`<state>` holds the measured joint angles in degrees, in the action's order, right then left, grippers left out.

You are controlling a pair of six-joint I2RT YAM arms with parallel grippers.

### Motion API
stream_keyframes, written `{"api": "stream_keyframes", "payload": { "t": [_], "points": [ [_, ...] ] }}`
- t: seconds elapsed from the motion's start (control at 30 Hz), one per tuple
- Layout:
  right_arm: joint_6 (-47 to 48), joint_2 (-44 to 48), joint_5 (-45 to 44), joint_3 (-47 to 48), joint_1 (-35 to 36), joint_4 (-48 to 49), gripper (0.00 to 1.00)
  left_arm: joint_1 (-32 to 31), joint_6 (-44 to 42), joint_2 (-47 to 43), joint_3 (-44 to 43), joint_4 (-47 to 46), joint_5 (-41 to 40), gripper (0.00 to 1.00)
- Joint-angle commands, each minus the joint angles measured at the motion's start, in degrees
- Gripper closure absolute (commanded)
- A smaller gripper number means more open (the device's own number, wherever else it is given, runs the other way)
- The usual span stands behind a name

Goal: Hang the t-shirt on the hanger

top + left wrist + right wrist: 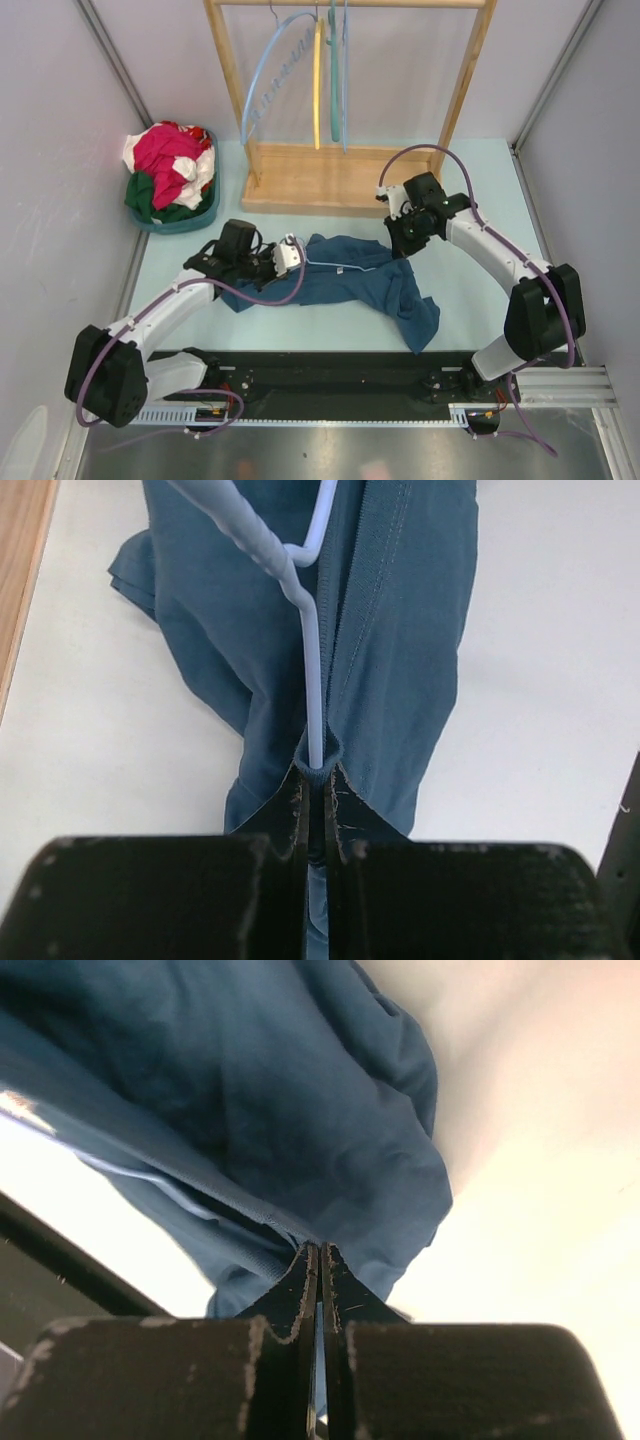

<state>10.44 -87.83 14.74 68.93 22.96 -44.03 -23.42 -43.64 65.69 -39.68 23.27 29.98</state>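
Left claw (pixel 318 772) clamped on hanger (pixel 312 670) wire; right claw (pixel 318 1252) clamped on t-shirt (pixel 260 1110) edge. T-shirt lies bunched on table (pixel 460 320).

— The t-shirt (pixel 350 282)?
— Plain dark teal-blue. The hanger (pixel 313 670) is pale bluish-white.
— And the worktop (pixel 465 300)?
— Pale mint. The heap of clothes (pixel 170 165) is pink-red, white and green, in a teal tub (pixel 200 222).

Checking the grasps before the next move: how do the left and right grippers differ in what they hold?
The left gripper pinches the hanger wire, the right gripper only t-shirt cloth. The left grips at the shirt's end nearer the laundry basket, the right toward the opposite end. Both are shut.
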Motion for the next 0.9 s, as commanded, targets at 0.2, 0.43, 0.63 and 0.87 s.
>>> {"api": "stream_keyframes", "payload": {
  "t": [0.2,0.43,0.63,0.87],
  "points": [
    [12.4,8.6,10.4,10.1,7.4,-9.7,1.00,-10.5,7.7,4.8,-15.8,3.2,-5.8,1.00],
    [17.9,10.0,14.9,19.7,6.6,-16.1,0.49,-11.8,9.8,2.4,-21.8,4.4,1.2,0.99],
    [22.5,10.9,15.1,27.0,9.1,-16.6,0.25,-11.8,9.0,0.6,-25.2,6.9,3.2,1.00],
    [27.4,9.2,11.1,29.0,18.3,-16.6,0.27,-11.9,10.2,-0.9,-29.0,8.5,6.8,1.00]
  ]
}}
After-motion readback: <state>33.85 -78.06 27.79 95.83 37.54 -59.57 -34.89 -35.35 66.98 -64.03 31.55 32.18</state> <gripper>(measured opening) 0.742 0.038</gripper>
